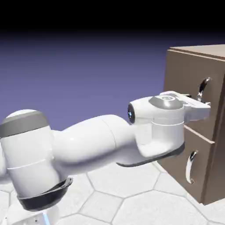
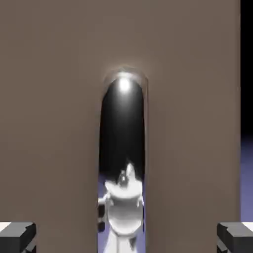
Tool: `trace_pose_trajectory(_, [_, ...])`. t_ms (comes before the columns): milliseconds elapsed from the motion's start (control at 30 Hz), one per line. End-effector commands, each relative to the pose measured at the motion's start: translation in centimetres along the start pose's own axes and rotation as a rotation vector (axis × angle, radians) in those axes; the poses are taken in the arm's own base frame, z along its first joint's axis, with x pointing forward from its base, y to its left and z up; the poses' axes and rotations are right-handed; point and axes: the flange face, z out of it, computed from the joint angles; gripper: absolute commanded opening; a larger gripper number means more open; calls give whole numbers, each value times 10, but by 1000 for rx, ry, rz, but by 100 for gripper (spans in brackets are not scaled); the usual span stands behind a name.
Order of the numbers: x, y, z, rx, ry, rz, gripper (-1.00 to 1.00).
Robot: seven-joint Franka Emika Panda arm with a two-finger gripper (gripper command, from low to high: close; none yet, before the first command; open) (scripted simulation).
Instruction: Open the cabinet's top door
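Now the claw (image 2: pixel 126 237), fingers spread wide apart, faces the top door (image 2: pixel 54 99) of the cabinet (image 1: pixel 211 132) with the handle (image 2: pixel 123 148) centred between them; best to advance straight, then close around the handle before pulling.

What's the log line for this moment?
phase: approach | fingers: open, astride handle | top door: shut | grasp: none
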Motion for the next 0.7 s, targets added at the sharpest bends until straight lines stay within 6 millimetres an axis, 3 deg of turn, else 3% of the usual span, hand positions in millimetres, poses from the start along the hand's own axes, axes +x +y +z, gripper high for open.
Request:
trace_pose_trajectory(0, [0, 0, 0, 0, 0, 0, -100])
trace_pose_trajectory(167, [-13, -13, -31, -82, 82, 0, -100])
trace_pose_trajectory(300, [-15, -14, -33, -90, 90, 0, -100])
trace_pose_trajectory(400, [-22, -22, -48, -131, 131, 0, -100])
trace_pose_trajectory(667, [-57, -57, -97, -292, 292, 0, -100])
